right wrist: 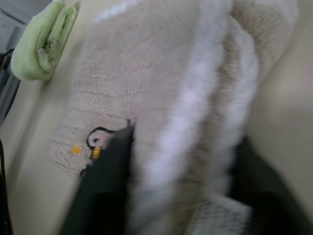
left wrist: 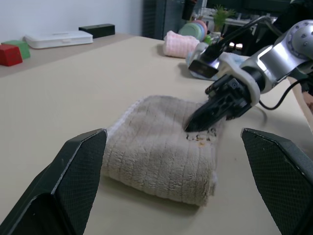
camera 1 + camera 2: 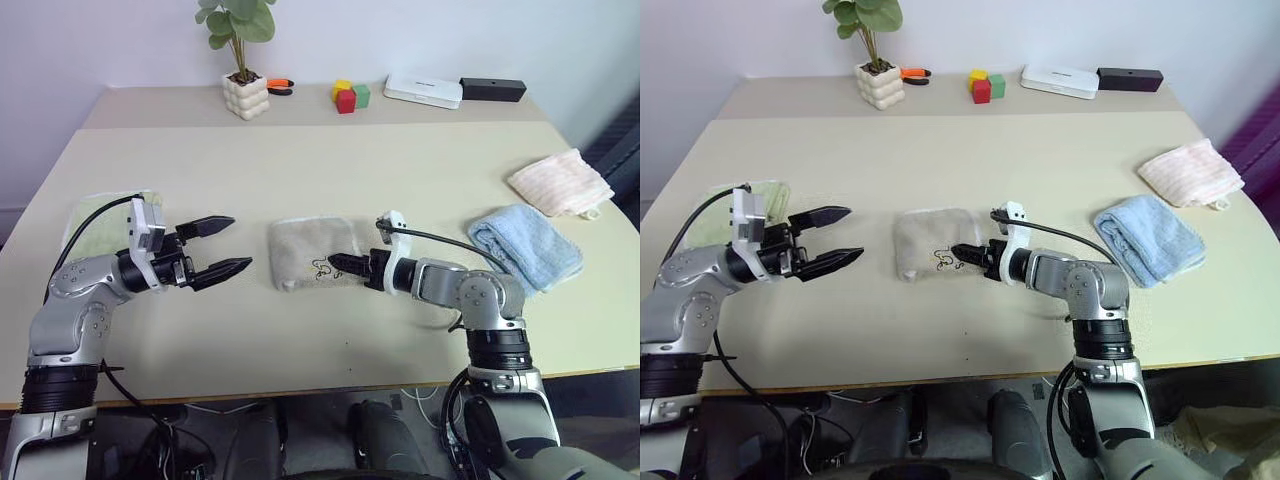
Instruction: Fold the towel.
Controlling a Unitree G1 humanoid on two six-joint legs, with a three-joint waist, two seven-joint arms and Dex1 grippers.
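The left gripper (image 3: 225,246) hovers just left of the towel (image 3: 310,252), fingers spread wide, apart from it. At the towel's right edge, the right gripper (image 3: 338,264) pinches a fold of cloth.

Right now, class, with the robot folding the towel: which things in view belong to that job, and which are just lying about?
Belong to the job:
towel
right gripper, closing on the towel's edge
left gripper, open beside it

Just lying about:
green towel
blue towel
pink towel
plant
blocks
white box
black box
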